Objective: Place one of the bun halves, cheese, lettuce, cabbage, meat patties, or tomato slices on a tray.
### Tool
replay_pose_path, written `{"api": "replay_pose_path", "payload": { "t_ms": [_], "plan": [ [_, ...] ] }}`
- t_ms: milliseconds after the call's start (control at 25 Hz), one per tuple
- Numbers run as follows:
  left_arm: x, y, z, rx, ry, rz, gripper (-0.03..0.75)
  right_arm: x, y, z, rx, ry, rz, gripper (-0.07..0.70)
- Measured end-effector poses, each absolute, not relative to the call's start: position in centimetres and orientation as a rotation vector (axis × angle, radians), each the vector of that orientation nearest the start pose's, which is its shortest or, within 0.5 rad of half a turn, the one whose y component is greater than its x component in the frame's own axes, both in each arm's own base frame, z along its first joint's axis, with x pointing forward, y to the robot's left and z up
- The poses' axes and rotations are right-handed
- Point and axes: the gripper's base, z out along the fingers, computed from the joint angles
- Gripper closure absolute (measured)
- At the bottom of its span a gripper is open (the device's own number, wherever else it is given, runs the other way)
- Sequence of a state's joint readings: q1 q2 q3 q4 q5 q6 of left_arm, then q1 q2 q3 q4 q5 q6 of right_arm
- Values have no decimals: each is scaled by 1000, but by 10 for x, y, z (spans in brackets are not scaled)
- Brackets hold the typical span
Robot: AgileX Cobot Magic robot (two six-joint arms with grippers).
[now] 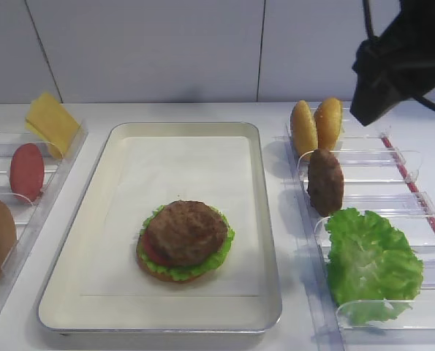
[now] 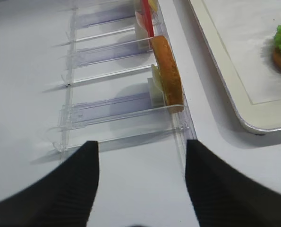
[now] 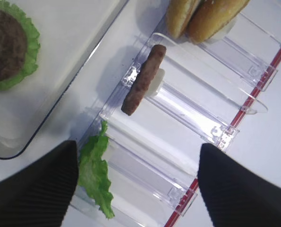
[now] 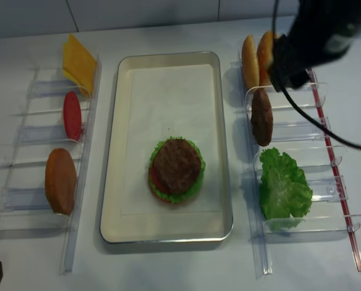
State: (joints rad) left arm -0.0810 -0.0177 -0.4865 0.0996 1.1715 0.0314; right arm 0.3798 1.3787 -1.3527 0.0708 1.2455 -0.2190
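Note:
The tray (image 1: 268, 219) holds a stack: a bun half underneath, lettuce, a tomato slice and a meat patty (image 1: 186, 230) on top. In the right-hand bins stand two bun halves (image 1: 316, 124), a second meat patty (image 1: 325, 181) on edge and a loose lettuce leaf (image 1: 371, 259). High over those bins my right gripper (image 3: 138, 189) is open and holds nothing; the lettuce (image 3: 97, 170) lies by its left finger and the patty (image 3: 142, 80) ahead of it. The left bins hold cheese (image 1: 50, 121), a tomato slice (image 1: 27, 170) and a bun half (image 2: 167, 71). My left gripper (image 2: 142, 184) hangs open and empty above the table, short of the bins.
Clear plastic bin racks (image 1: 392, 197) flank the tray on both sides, the right one edged with a red strip (image 1: 414, 190). The right arm's dark body (image 1: 403, 51) fills the upper right corner. A white wall stands behind the table.

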Motion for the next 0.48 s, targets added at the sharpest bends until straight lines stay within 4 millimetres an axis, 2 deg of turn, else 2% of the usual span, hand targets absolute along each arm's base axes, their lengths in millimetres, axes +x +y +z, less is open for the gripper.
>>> {"api": "replay_pose_path", "payload": {
  "t_ms": [480],
  "plan": [
    [-11, 9, 265, 109, 2145, 92, 319, 166, 65, 369, -742, 2551, 42, 89]
  ]
}}
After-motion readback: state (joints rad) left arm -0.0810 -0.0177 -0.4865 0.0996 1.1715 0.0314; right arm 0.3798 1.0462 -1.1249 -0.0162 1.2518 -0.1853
